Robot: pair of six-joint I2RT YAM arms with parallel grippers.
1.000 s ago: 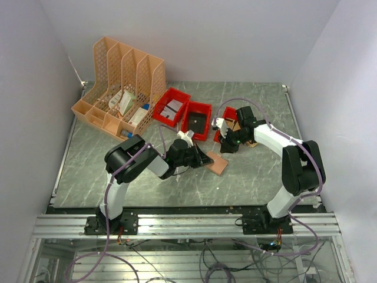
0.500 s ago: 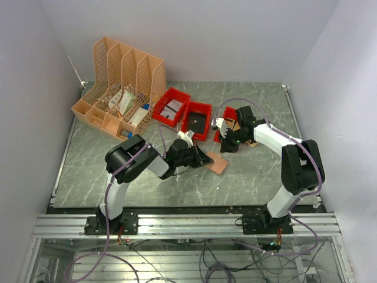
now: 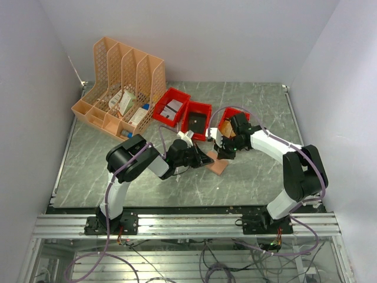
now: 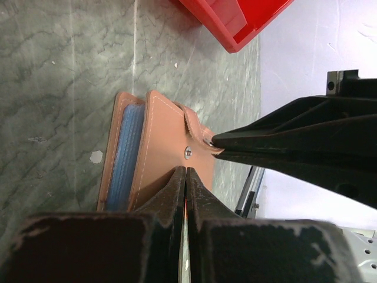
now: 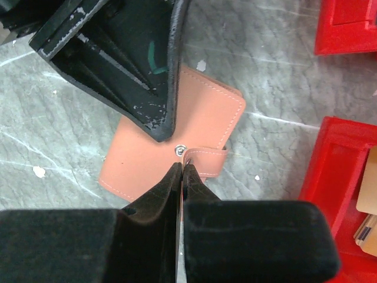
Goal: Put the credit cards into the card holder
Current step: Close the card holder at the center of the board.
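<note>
The card holder (image 3: 220, 167) lies flat on the table (image 3: 259, 183). The left gripper (image 4: 185, 177) meets its left edge, and the right gripper (image 5: 181, 171) comes in from behind, its tips at the holder's strap. One bin (image 3: 225, 124) sits just behind the holder. Two more bins (image 3: 199, 105) (image 3: 177, 91) are behind-left of it. The file rack (image 3: 121, 82) stands well apart, farther behind-left.

Robot lab test cell, grey marbled tabletop (image 3: 253, 177) enclosed by plain white walls (image 3: 235, 41), aluminium rail (image 3: 188, 224) and loose cables (image 3: 206, 259) seen at six o'clock.
</note>
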